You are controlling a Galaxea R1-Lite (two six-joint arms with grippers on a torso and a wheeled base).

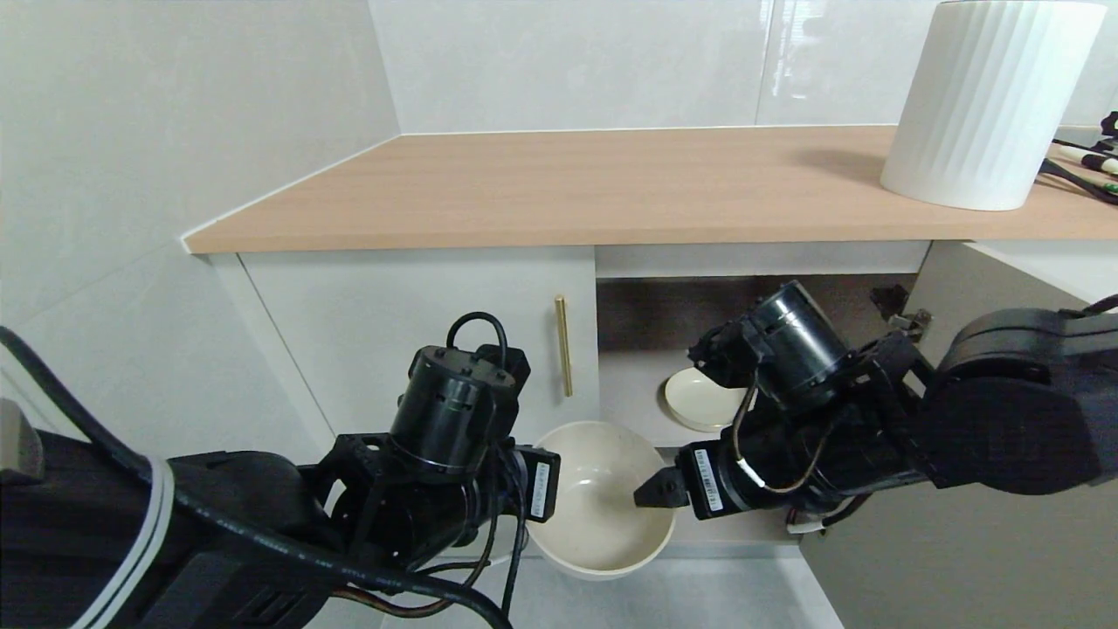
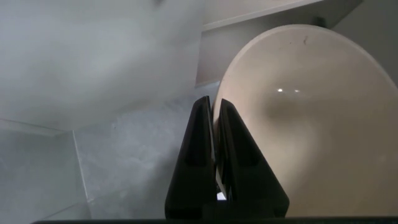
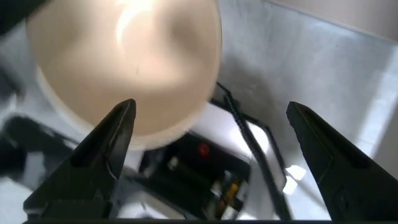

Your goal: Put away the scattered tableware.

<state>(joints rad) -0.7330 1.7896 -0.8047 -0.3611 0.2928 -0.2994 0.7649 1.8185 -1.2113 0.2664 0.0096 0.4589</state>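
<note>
Now the bowl (image 1: 603,507) is pinched by the left gripper (image 2: 216,102), the right gripper (image 3: 211,107) spread beside it. The open cupboard (image 1: 664,314) is faced just beyond.

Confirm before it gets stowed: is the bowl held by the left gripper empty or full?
Empty. The bowl shows a bare inside in head and left wrist views; the left gripper pinches its rim.
</note>
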